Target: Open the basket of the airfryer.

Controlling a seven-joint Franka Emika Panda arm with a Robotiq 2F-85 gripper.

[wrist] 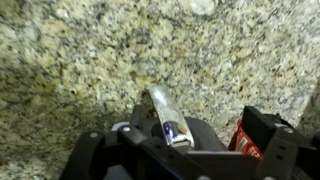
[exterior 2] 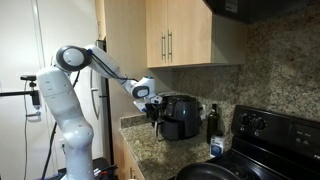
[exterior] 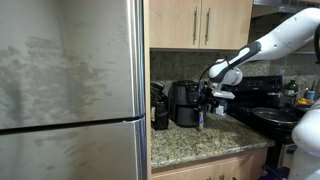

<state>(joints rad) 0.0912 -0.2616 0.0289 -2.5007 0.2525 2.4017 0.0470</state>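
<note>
The black glossy airfryer stands on the granite counter and shows in both exterior views. My gripper is right at its front face, also seen in an exterior view. In the wrist view the basket's short silvery handle sticks out between my two fingers. My gripper is open, with the fingers wide apart on either side of the handle and not touching it.
A smaller dark container stands beside the airfryer. A large steel fridge fills one side. A black stove with a pan, a dark bottle, wooden cabinets overhead and the granite counter surround it.
</note>
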